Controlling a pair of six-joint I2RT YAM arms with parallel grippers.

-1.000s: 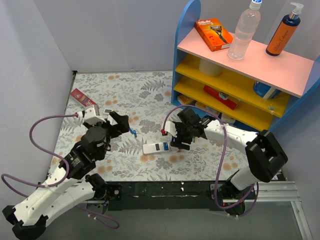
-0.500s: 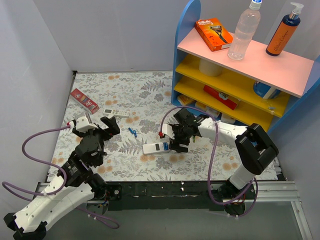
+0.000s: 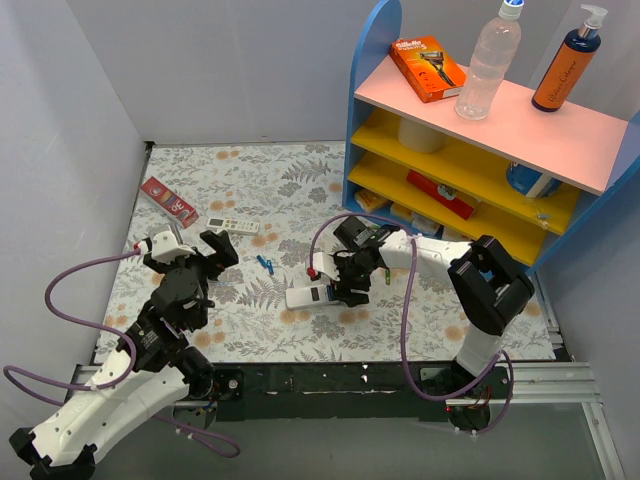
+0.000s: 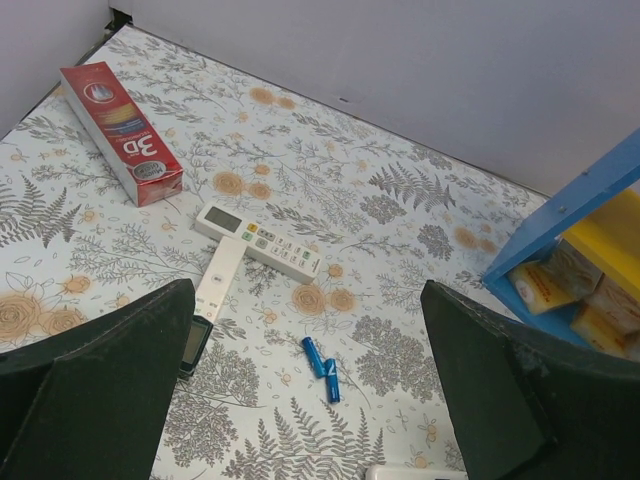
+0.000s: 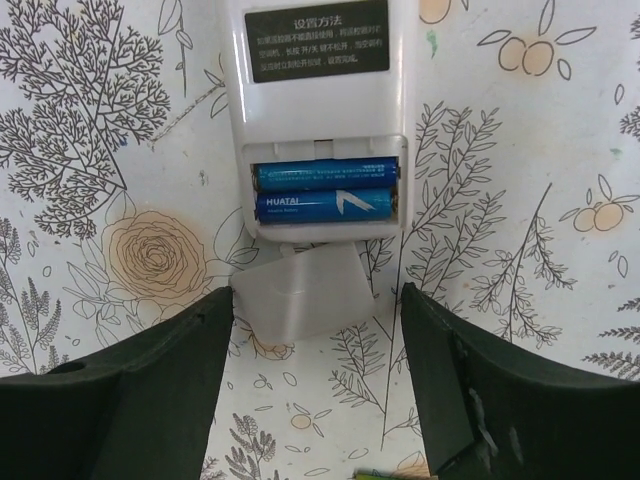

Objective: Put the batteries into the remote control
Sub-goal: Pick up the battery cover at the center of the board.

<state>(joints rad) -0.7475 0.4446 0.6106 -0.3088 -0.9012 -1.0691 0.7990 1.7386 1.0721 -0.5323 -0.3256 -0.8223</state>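
Observation:
The remote control (image 3: 307, 295) lies back up on the floral mat. In the right wrist view its battery recess (image 5: 325, 190) is uncovered and holds two blue batteries side by side. The white battery cover (image 5: 303, 293) lies loose on the mat against the remote's end. My right gripper (image 5: 318, 335) (image 3: 347, 283) is open and hovers over that end, with the cover between its fingers. Two more blue batteries (image 4: 322, 368) (image 3: 264, 264) lie loose on the mat. My left gripper (image 4: 305, 335) (image 3: 216, 250) is open and empty, to their left. A sliver of a green battery (image 5: 386, 476) shows at the frame edge.
A thinner white remote with a crosswise piece (image 4: 258, 243) and a small black device (image 4: 194, 345) lie near the left gripper. A red box (image 4: 120, 132) lies at the far left. The blue and yellow shelf (image 3: 470, 150) stands at the right. Grey walls close the back and left.
My right gripper has moved left along the remote, over its battery end. My left arm has drawn back to the left, away from the loose blue batteries.

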